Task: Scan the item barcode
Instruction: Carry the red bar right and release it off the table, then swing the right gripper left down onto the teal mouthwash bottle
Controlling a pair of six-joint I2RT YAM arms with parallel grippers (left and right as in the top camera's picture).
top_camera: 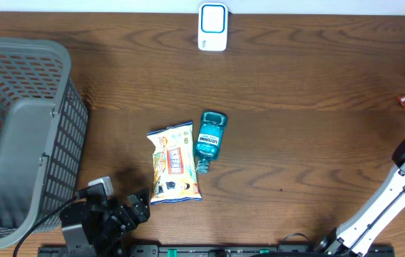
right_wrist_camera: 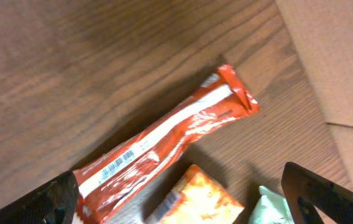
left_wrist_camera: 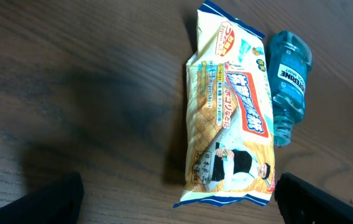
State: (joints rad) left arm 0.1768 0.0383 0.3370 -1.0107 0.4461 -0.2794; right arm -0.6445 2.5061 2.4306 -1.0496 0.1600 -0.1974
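Left tool point(left_wrist_camera: 178, 186) and right tool point(right_wrist_camera: 178, 177) both spread wide, nothing held; the red wrapper point(right_wrist_camera: 164, 140) lies at the right edge of the bench point(top_camera: 295, 86).

At the near edge, left of middle, the left tool gapes over bare wood. Just beyond it, about mid-bench, lies a snack bag point(top_camera: 175, 163) with a blue bottle point(top_camera: 208, 140) against its right side. A grey basket point(top_camera: 67, 143) takes up the left edge. The right tool hangs over the wrapper, which lies flat with its barcode point(right_wrist_camera: 117, 163) up and an orange packet point(right_wrist_camera: 195, 196) just beside it. At the middle of the far edge stands a white and blue device point(top_camera: 212, 27), probably the scanner.
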